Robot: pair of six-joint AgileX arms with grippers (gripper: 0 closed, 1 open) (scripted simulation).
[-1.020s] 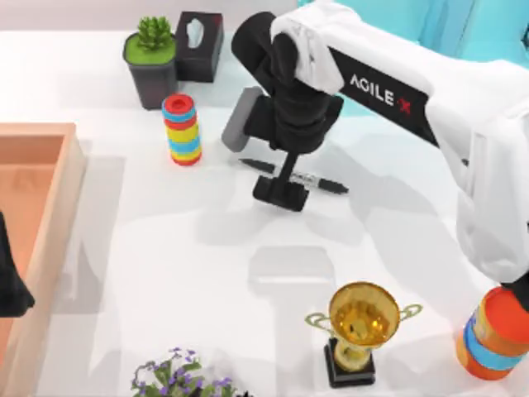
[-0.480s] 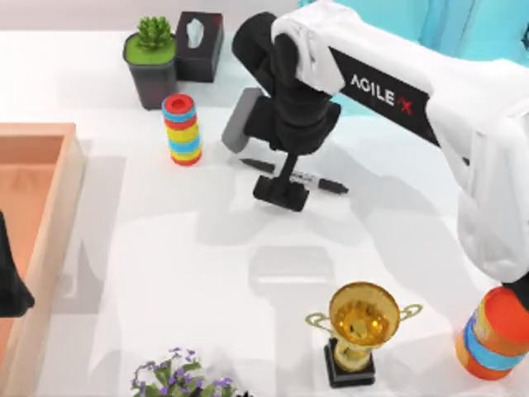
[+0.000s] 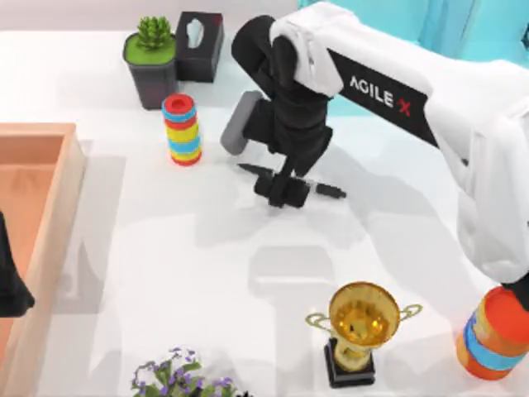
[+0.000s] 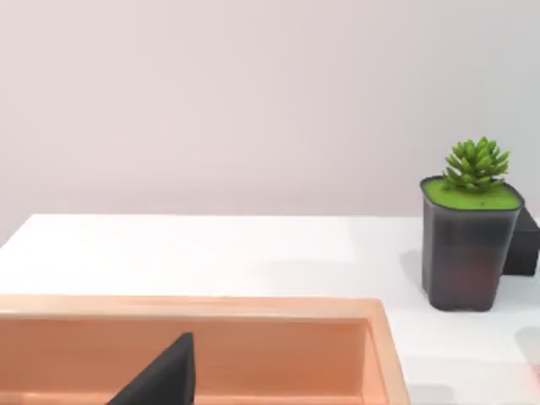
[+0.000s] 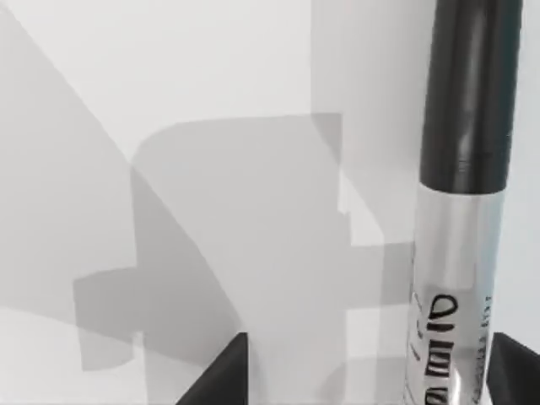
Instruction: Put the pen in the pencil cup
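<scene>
My right claw (image 3: 283, 190) straddles the pen (image 3: 324, 188) mid-tabletop, fingers apart in the wrist view, probably not gripping yet. The cup (image 3: 494, 335) waits far right. Left arm parked.

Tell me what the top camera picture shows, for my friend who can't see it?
The right arm's hand is down over the black pen lying mid-table. The orange pencil cup stands at the right edge beside a gold trophy. The left hand waits over the wooden tray.
</scene>
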